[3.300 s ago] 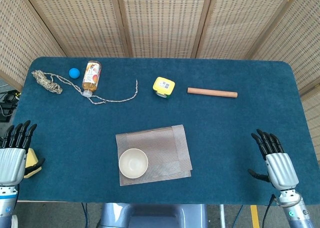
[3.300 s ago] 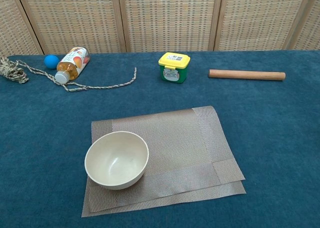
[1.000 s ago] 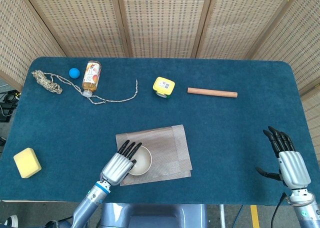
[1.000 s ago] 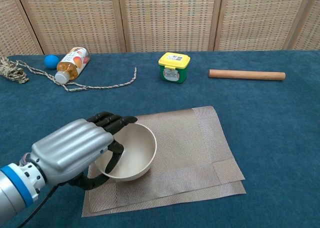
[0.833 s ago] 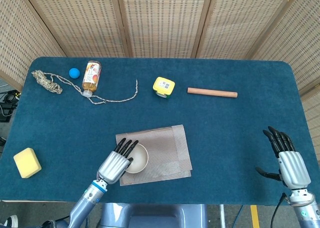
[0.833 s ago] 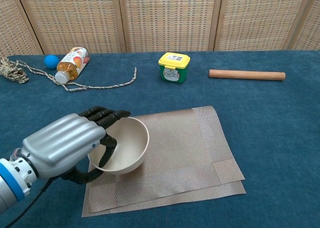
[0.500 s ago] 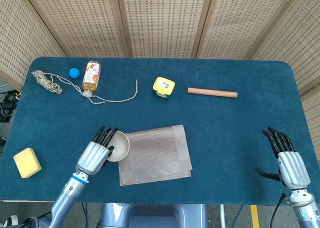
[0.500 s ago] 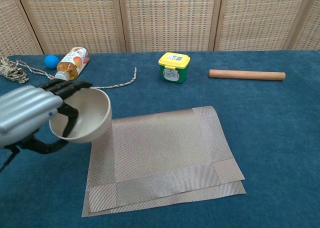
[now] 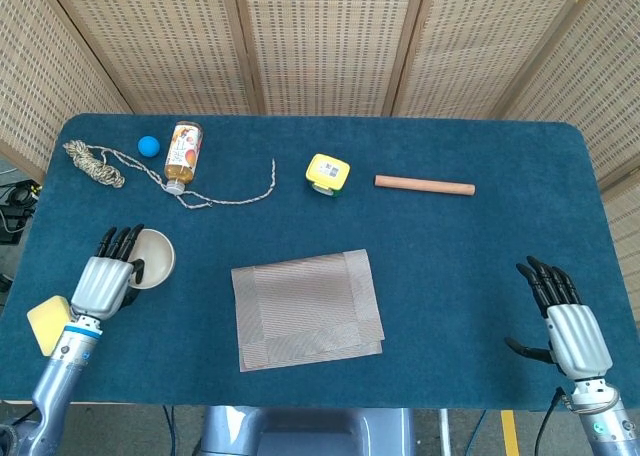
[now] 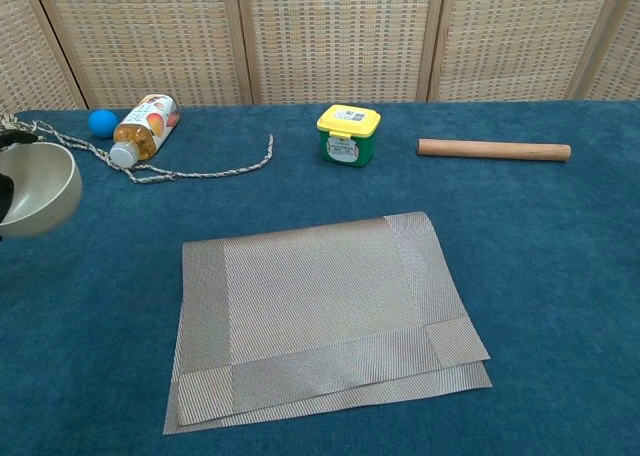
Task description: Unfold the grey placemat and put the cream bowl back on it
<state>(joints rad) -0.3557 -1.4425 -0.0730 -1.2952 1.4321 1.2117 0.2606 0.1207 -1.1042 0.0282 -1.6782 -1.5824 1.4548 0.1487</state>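
The grey placemat lies folded double near the table's front centre, its lower layer peeking out along the right and front edges. My left hand holds the cream bowl by its rim, well left of the mat over the blue cloth. In the chest view only the bowl and a sliver of dark fingers show at the left border. My right hand hovers open near the table's front right corner, fingers spread, far from the mat.
A yellow sponge sits by my left wrist. Along the back lie a rope, a blue ball, a juice bottle, a yellow-lidded tub and a wooden rod.
My left hand lifted the bowl off the placemat and carried it left, past the mat's edge. The mat now lies bare. The right hand barely shifted.
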